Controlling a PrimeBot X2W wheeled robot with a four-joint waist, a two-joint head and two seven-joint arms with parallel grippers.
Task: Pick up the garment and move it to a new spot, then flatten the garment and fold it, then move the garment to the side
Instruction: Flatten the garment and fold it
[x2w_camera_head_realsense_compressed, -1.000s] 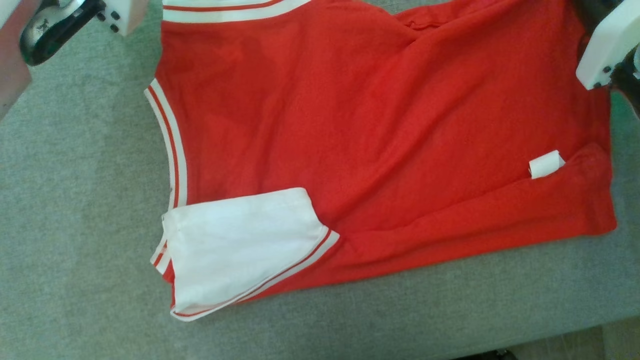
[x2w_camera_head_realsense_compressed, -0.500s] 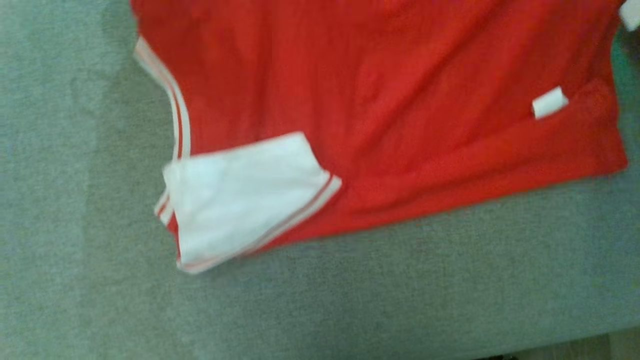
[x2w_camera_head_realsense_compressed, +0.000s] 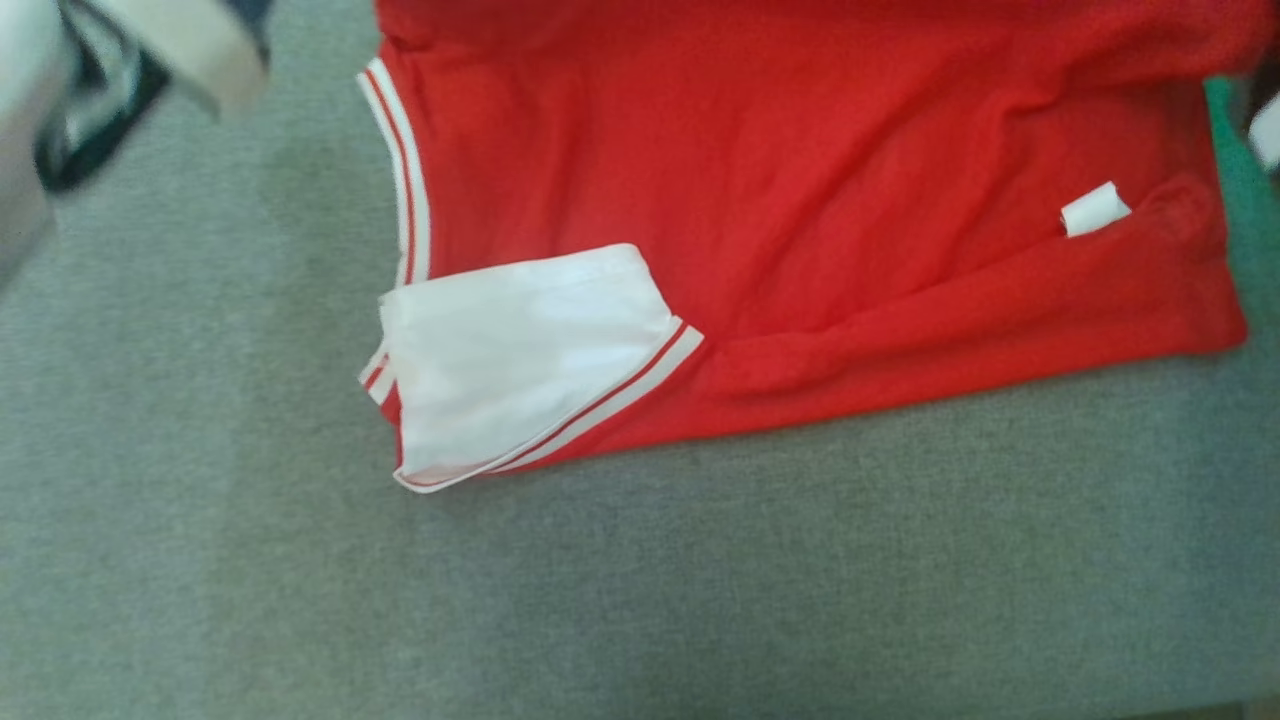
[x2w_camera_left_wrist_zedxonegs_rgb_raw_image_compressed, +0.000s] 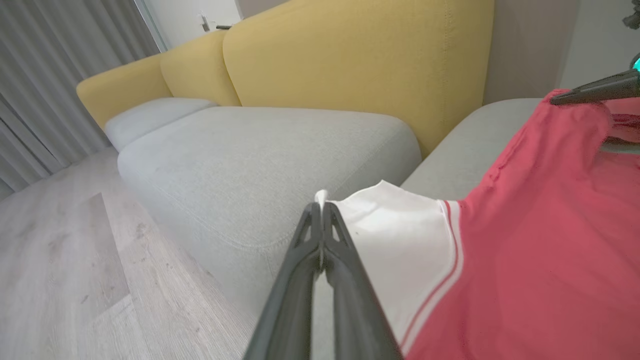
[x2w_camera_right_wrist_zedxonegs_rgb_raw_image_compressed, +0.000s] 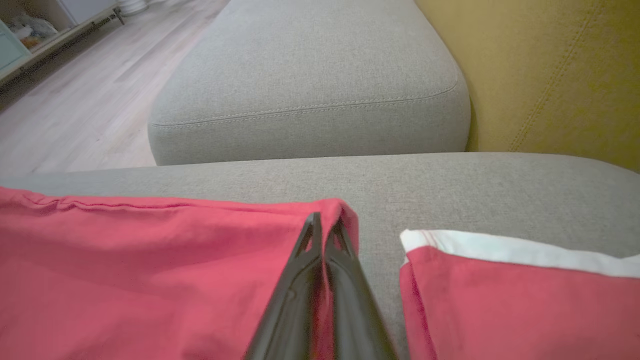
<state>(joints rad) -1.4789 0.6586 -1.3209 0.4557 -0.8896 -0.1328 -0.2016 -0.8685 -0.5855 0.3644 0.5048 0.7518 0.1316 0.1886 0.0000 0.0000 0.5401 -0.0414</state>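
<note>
**Garment (x2w_camera_head_realsense_compressed: 800, 200) pinched at two edges on grey sofa seat**

Position: garment lies mostly spread on the grey seat cushion (x2w_camera_head_realsense_compressed: 640, 600), plain red face up. A long wrinkle runs along the near hem.
- White panel (x2w_camera_head_realsense_compressed: 520, 360) with striped trim is folded over at the near-left corner.
- Small white tag (x2w_camera_head_realsense_compressed: 1095, 210) sits on the red cloth near the right edge.

Left gripper (x2w_camera_left_wrist_zedxonegs_rgb_raw_image_compressed: 320, 206): fingers pressed together, nipping a white corner of the garment. The cloth runs off to the right of the left wrist view.

Right gripper (x2w_camera_right_wrist_zedxonegs_rgb_raw_image_compressed: 326, 220): fingers closed on a fold of the red edge, which is raised into a small peak. Just to the right in that view lies another red garment with a white band. A strip of bare grey cushion separates the two.

Surroundings:
- Second grey cushion (x2w_camera_right_wrist_zedxonegs_rgb_raw_image_compressed: 310, 75) lies next to the one under the garment.
- Yellow backrest (x2w_camera_left_wrist_zedxonegs_rgb_raw_image_compressed: 350, 65) rises behind both cushions.
- Pale wooden floor (x2w_camera_left_wrist_zedxonegs_rgb_raw_image_compressed: 60, 260) and a grey curtain (x2w_camera_left_wrist_zedxonegs_rgb_raw_image_compressed: 40, 75) lie off to the side.
- Something green (x2w_camera_head_realsense_compressed: 1235, 190) sits just beside the garment's right edge. Too little shows to identify it.
- Blurred pale forearm (x2w_camera_head_realsense_compressed: 100, 90) crosses the head view's top-left corner, off the cloth.
</note>
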